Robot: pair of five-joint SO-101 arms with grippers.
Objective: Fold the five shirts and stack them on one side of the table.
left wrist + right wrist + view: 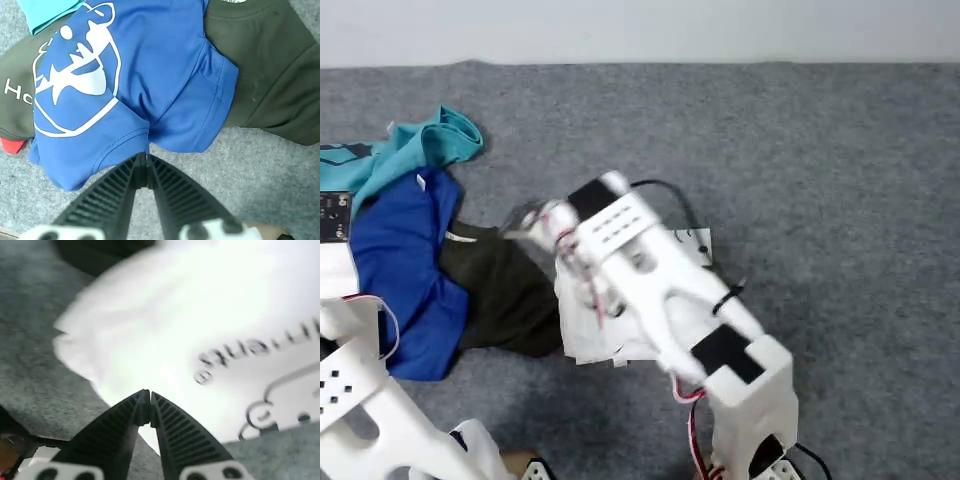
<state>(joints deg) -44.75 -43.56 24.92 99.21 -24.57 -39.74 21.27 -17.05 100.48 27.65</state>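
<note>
A pile of shirts lies at the table's left: a teal shirt, a blue shirt with a white print, and a dark olive shirt beside it. A white shirt with grey print lies near the middle, under the right arm. My right gripper is shut at the white shirt's edge, with nothing between the fingers; from above it sits at the shirt's far left corner. My left gripper is shut, its tips at the blue shirt's hem.
Grey carpet-like cloth covers the table, bare across the right half and the back. Another dark shirt with white letters and a red scrap peek from under the blue one. The left arm's white body stands at the front left.
</note>
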